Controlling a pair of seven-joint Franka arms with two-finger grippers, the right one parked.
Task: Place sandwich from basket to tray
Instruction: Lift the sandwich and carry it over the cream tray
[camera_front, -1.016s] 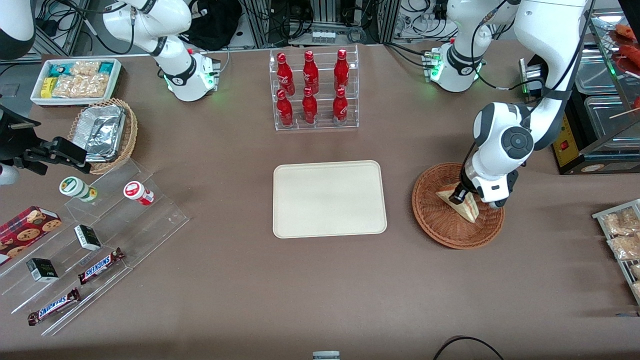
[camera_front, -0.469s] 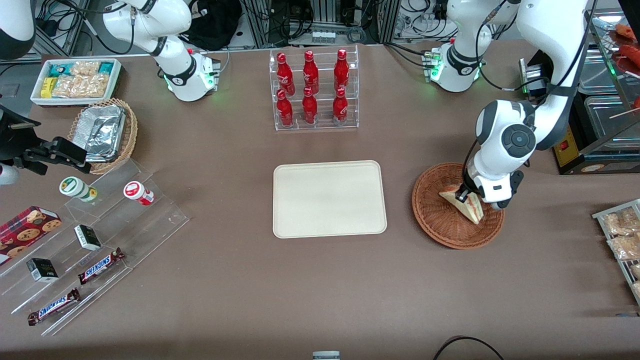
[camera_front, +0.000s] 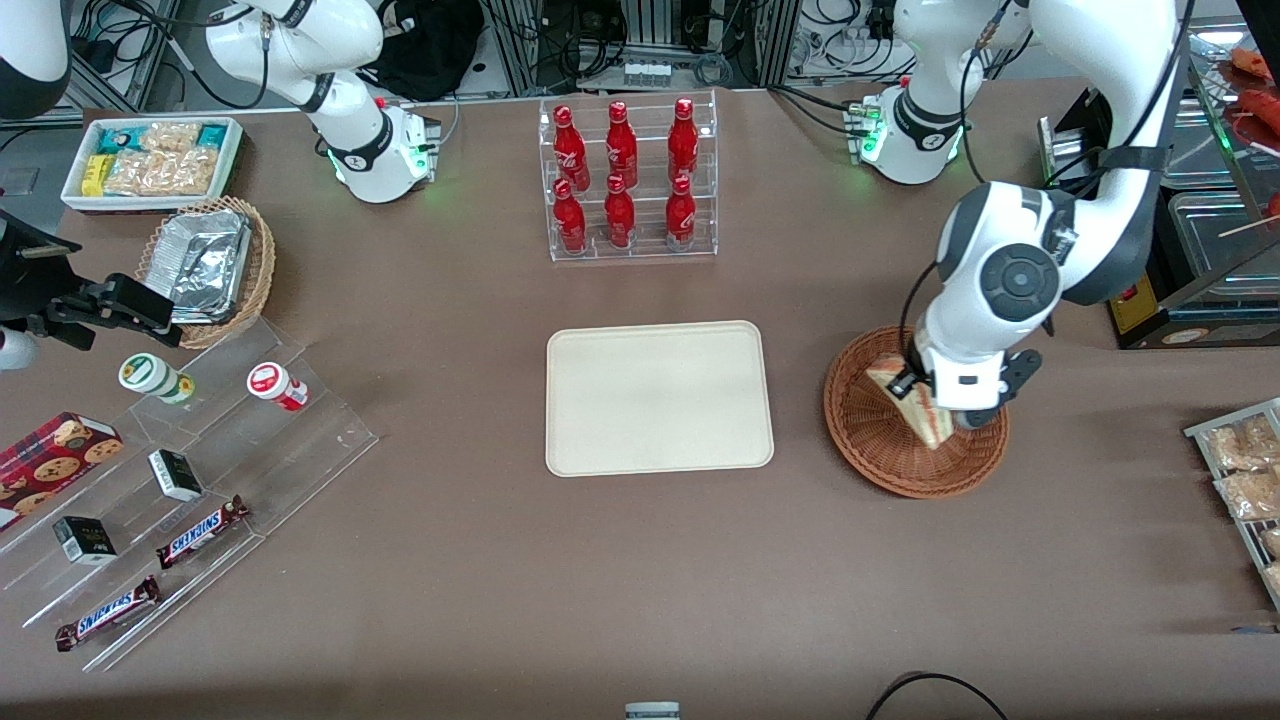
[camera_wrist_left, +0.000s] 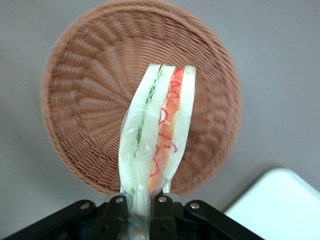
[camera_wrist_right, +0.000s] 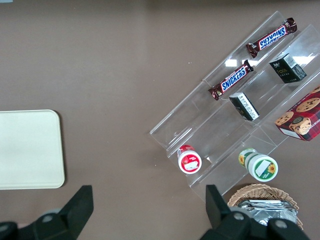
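One sandwich (camera_wrist_left: 157, 137) is what I have in the claw (camera_wrist_left: 139, 204) right now, its two fingers (camera_wrist_left: 161, 210) pinched on the wedge's narrow end, so the cut edge with the red and green filling faces the wrist camera. From the front I see the sandwich (camera_front: 912, 398) hanging tilted above the basket (camera_front: 880, 455), apparently clear of the weave, though I can't be certain a corner isn't brushing it. Gripping across the bread faces makes sense to me: soft layers would slide apart if squeezed any other way. My guess is the lift is under way and the carry is next. The tray (camera_front: 659, 398) sits flat on the tabletop (camera_front: 640, 570) beside the basket, toward the parked arm's end, bare and ready. I'd go gently, since a wrapped wedge held at one end could swing or slip.
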